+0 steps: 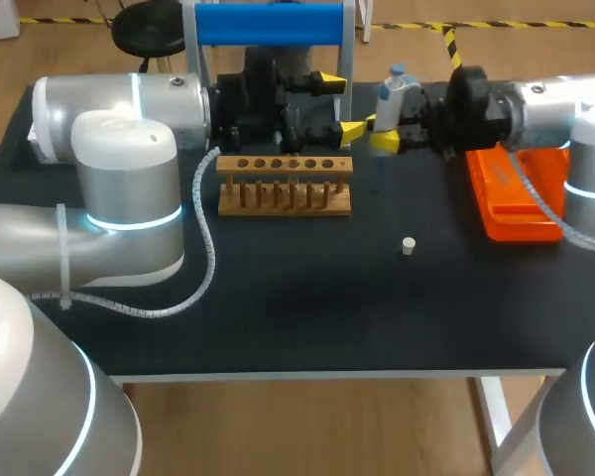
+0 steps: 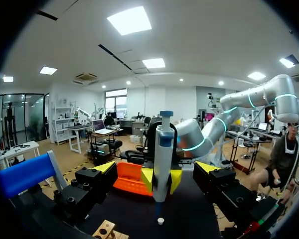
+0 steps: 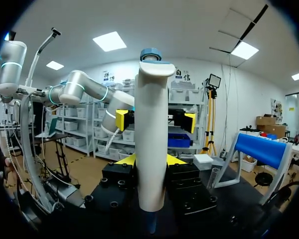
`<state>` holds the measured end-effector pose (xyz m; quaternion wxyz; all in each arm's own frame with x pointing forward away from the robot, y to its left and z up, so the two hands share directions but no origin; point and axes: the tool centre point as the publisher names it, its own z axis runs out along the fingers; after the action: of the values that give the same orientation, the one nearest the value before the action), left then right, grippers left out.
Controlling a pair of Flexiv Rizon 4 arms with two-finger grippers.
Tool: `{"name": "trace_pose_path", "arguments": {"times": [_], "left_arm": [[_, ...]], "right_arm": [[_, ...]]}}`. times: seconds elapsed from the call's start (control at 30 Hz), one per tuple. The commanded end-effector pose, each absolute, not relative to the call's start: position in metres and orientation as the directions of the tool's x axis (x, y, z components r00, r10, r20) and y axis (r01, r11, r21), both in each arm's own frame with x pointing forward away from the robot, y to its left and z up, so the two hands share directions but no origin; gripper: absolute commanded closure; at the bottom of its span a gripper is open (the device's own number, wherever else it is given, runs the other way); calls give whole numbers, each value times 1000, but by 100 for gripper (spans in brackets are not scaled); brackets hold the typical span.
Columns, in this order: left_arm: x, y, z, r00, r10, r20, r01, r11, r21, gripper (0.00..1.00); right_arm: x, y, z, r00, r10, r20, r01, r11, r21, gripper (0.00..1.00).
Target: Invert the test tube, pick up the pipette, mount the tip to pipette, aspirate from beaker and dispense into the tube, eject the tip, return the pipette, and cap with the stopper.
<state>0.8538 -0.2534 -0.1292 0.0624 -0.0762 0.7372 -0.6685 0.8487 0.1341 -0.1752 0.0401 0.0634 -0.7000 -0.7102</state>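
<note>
Right gripper (image 1: 382,132): I see it pinching the pipette (image 1: 395,94), with one yellow tip pressed to each side of the white body.
Pipette: it is upright in that grip with the blue-capped end on top, held over the back half of the table (image 1: 307,317) and right of the wooden rack (image 1: 285,184).
Right wrist view: the pipette (image 3: 152,134) fills the space between my own gripper's (image 3: 150,159) fingers. The narrow lower end shows below them.
Left gripper (image 1: 340,105): the fingers are spread wide with nothing between them. It faces the pipette from just beside it, above the rack's back edge.
Left wrist view: the pipette (image 2: 162,154) hangs ahead of the spread left gripper (image 2: 156,167) and does not touch its fingers.
Rack: it stands across the middle of the table, its row of holes facing up.
Stopper (image 1: 409,246): it lies alone on the dark surface, well apart from the rack and from the orange tray (image 1: 511,193).
Orange tray: it sits near the right edge, partly under my right arm.
Blue bar (image 1: 268,22): it runs along the back edge behind the left gripper.
Open room: bare tabletop stretches from the rack and stopper to the front edge. A white cable (image 1: 203,268) loops across the left part.
</note>
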Motion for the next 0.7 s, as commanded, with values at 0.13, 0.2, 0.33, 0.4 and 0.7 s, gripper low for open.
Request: {"name": "trace_pose_path", "arguments": {"times": [0.13, 0.2, 0.33, 0.4, 0.7], "left_arm": [[854, -254, -129, -980, -198, 10, -29, 95, -995, 0], [854, -254, -129, -980, -198, 10, -29, 95, -995, 0], [854, -254, -129, -980, -198, 10, -29, 95, -995, 0], [854, -254, -129, -980, -198, 10, -29, 95, -995, 0], [854, -254, -129, -980, -198, 10, -29, 95, -995, 0]], "right_arm": [[850, 153, -180, -990, -140, -23, -22, -12, 1000, 100], [850, 156, -180, -990, -141, -25, -24, -9, 1000, 100], [851, 163, -178, -990, -139, -26, -25, -10, 1000, 100], [852, 167, -176, -990, -139, -27, -26, -11, 1000, 100], [852, 177, -168, -990, -136, -30, -27, -26, 999, 100]]}}
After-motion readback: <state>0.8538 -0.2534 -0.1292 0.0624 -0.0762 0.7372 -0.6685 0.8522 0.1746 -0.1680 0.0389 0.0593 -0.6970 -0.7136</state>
